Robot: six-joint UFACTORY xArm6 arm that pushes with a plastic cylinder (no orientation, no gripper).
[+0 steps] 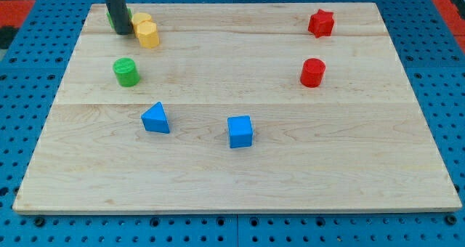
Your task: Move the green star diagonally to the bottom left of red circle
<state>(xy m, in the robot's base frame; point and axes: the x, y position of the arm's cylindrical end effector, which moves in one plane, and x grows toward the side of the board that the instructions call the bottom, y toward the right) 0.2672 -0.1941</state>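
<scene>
My tip touches a mostly hidden green block beside two yellow blocks, among two red, two blue, one green cylinder.

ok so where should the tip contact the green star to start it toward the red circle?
Likely its top edge first: the green star, mostly hidden behind my tip, has yellow blocks close on the view's right. Then push from its left.
</scene>
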